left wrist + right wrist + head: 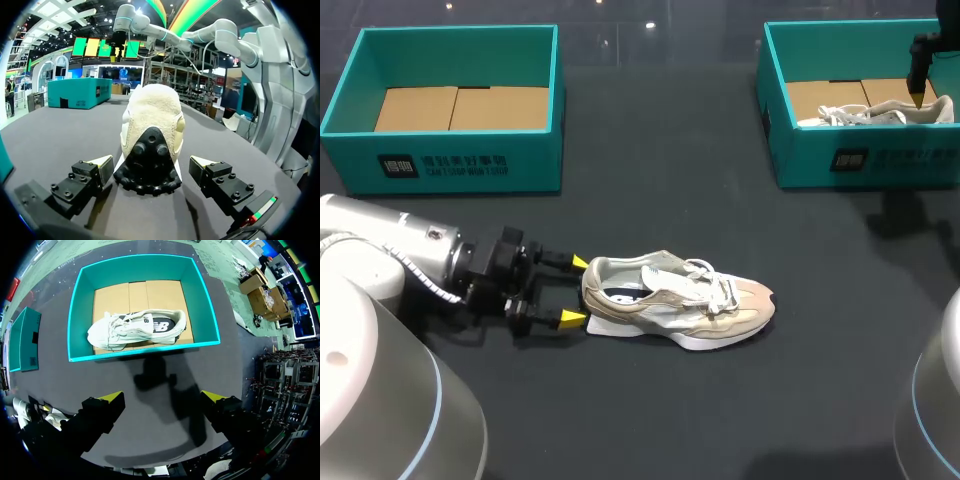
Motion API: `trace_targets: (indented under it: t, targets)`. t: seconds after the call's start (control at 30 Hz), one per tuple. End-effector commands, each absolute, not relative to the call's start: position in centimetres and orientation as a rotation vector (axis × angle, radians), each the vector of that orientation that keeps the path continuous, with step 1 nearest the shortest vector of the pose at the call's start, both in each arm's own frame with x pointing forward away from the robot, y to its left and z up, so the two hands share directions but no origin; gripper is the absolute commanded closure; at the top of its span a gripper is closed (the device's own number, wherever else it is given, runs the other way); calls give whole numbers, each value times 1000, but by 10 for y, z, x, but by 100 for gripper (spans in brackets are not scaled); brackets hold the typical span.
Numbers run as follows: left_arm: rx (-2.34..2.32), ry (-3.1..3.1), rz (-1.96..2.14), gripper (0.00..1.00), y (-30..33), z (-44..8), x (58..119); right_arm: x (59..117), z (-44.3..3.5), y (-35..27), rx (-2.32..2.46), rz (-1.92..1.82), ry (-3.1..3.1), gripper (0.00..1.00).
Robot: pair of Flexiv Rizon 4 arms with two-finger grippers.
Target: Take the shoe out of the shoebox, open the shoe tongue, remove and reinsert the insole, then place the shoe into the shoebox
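Beige shoe (680,305) sits lower centre on the tabletop (660,420), toe pointing right; left tool (574,290) wide open, tips flanking the heel, gripping nothing; right tool (162,397) wide open, empty, upper right above the shoebox (800,150) holding a second shoe (875,115).

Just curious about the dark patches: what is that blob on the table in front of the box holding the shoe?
Right wrist view: the blob is a shadow on the table, between the open right gripper and the box, probably the robot's own. Head view: a fainter one before that box. Left wrist view: soft shadow beneath the shoe.
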State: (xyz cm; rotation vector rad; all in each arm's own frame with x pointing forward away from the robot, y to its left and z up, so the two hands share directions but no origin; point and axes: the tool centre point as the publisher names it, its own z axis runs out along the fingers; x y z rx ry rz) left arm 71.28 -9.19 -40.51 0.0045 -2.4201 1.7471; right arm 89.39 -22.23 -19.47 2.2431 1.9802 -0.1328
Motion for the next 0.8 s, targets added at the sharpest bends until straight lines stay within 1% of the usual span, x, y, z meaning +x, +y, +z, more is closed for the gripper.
trace_targets:
  t: [0.03,0.8]
  targets:
    - [2,-2422,1738,0,-97,-410,715,893,-195,-222,2243,-132,1979,0]
    - [-18,-2400,1727,0,-113,-416,717,893,-195,-222,2243,-132,1979,0]
